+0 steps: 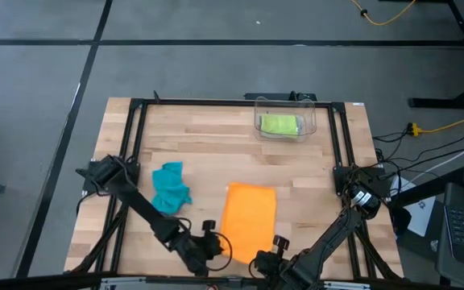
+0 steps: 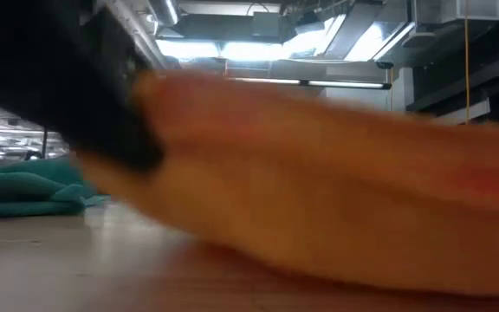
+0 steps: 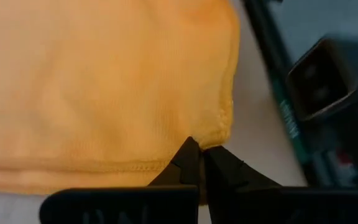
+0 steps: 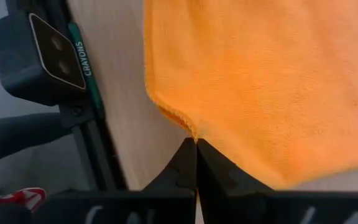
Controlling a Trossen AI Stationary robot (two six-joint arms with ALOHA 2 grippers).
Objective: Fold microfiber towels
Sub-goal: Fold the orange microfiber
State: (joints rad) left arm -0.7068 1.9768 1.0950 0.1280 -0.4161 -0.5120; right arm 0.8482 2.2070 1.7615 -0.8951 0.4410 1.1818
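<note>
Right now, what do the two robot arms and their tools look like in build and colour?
Both are slim, dark, jointed arms. The left arm's tool and the right arm's tool each end in two matte black fingers tapering to pointed tips, as the wrist views show. The right arm has a pale band by its base joint, with cables trailing beside it.

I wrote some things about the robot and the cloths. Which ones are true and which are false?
1. The orange towel lies on the table. True.
2. The teal towel is neatly folded. False: it lies crumpled.
3. The green towel is inside the clear bin. True.
4. The left gripper grips the teal towel. False: it pinches the orange towel's edge.
5. The right gripper is wide open. False: it is shut on the orange towel.
</note>
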